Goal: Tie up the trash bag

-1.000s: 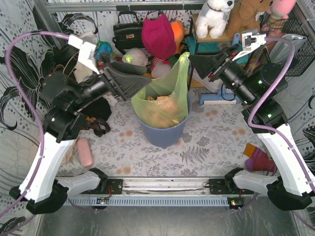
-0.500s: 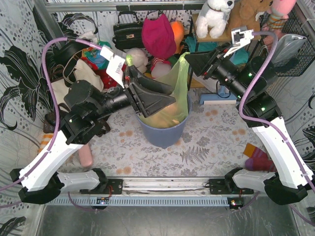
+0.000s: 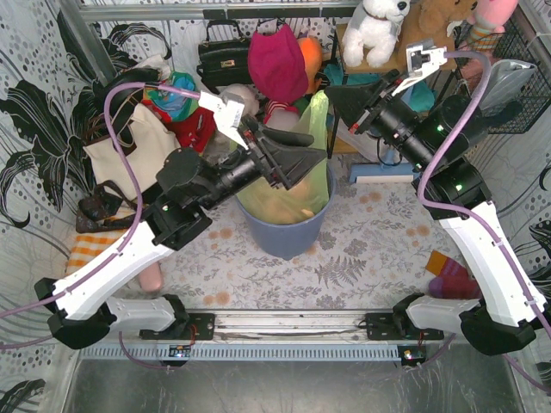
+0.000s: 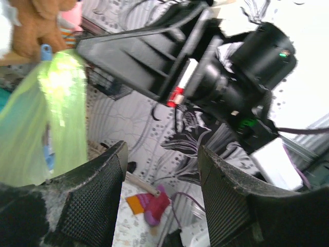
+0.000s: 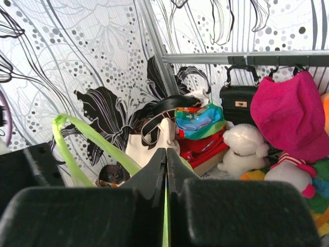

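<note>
From where I stand the trash bag [image 3: 288, 196] sits down inside the round bin [image 3: 284, 234] in the middle of the table, scraps showing through it; one side of it is drawn up into a tall green peak [image 3: 319, 110]. The right gripper [image 3: 332, 96] has that peak; in its own camera the right gripper [image 5: 165, 154] shows its jaws pressed together on a thin strip of the green film, with a loop of the bag [image 5: 77, 146] arching off to one side. The left gripper [image 3: 315, 155] hovers over the bag's mouth, just beside the raised part; its own camera shows the left gripper [image 4: 162, 154] with jaws wide and nothing between them.

The step in hand, I judge, is getting the second handle; I cannot see where it lies, the left arm hides that side. To do it well the left should come down on the slack rim opposite the peak, pinch film only, not scraps; then lift gently level with the right, so both ends can cross; a hard pull could tear such thin plastic or tip the bin.
</note>
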Available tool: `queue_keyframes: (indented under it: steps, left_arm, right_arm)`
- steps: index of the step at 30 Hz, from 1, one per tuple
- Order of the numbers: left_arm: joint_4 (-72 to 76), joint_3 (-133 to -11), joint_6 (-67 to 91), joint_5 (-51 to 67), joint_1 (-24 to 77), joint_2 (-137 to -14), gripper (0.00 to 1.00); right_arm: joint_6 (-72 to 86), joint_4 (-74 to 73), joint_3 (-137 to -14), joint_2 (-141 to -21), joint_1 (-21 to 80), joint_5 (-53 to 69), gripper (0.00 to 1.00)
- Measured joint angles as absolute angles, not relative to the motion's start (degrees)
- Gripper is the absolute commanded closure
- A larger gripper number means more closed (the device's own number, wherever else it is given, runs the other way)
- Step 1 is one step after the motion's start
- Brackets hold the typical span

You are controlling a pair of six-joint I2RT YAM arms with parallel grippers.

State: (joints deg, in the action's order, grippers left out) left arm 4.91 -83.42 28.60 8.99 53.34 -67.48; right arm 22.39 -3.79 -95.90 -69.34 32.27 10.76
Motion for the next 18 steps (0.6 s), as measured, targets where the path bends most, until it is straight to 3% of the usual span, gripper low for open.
queue_keyframes:
  steps: [12, 15, 18]
  left_arm:
    - [13.74, -80.75, 13.04, -4.03, 53.39, -71.33, 0.32]
    - [16.01, -79.9, 8.91, -4.64, 53.39, -71.42, 0.33]
    - [17.28, -79.64, 5.48, -4.84, 53.39, -71.66, 0.38]
  right_arm:
    - [22.65, -0.4, -95.77, -68.4, 32.27, 13.08, 0.98]
    - [22.13, -1.08, -96.2, -68.1, 32.27, 13.23, 0.73]
    - [19.55, -4.86, -99.22, -68.79, 32.27, 12.95, 0.62]
